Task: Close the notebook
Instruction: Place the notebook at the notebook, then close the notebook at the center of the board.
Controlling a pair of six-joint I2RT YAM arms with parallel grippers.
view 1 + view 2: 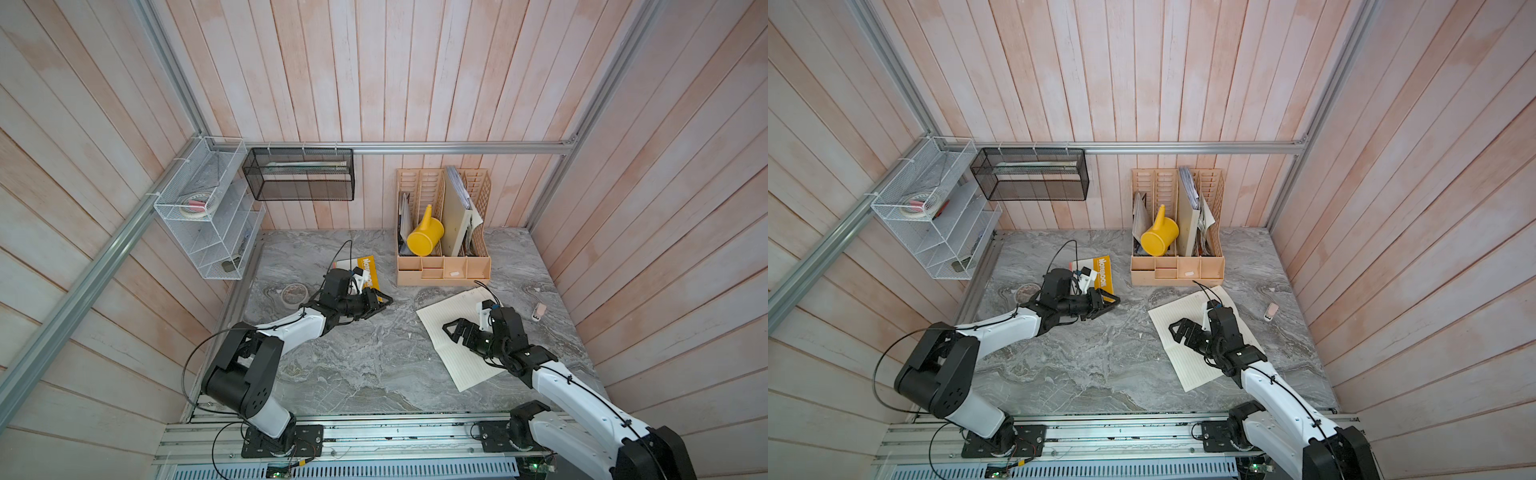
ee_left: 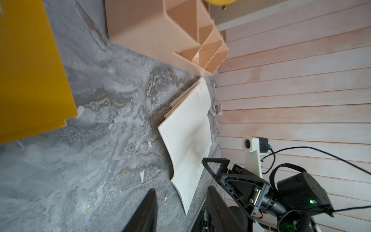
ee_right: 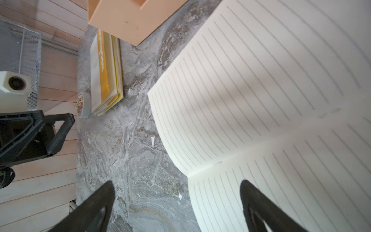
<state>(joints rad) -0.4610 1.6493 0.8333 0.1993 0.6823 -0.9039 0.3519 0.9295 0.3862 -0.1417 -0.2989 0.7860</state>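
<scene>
The notebook (image 1: 457,361) (image 1: 1187,361) lies open on the right of the marble table, its lined cream pages facing up. One page arches up off the spine (image 3: 251,90) (image 2: 186,140). My right gripper (image 1: 451,332) (image 1: 1174,333) (image 3: 176,182) hovers open over the notebook's left edge, one finger above the page and the other above bare marble, with nothing between them. My left gripper (image 1: 384,304) (image 1: 1112,305) (image 2: 181,189) is open and empty over the table's middle, well left of the notebook, pointing towards it.
A closed yellow-covered book (image 1: 368,272) (image 3: 106,70) lies behind the left gripper, with a tape roll (image 1: 294,293) beside it. A peach desk organiser (image 1: 442,270) holding a yellow watering can (image 1: 424,237) stands behind the notebook. A small pink item (image 1: 539,311) lies far right.
</scene>
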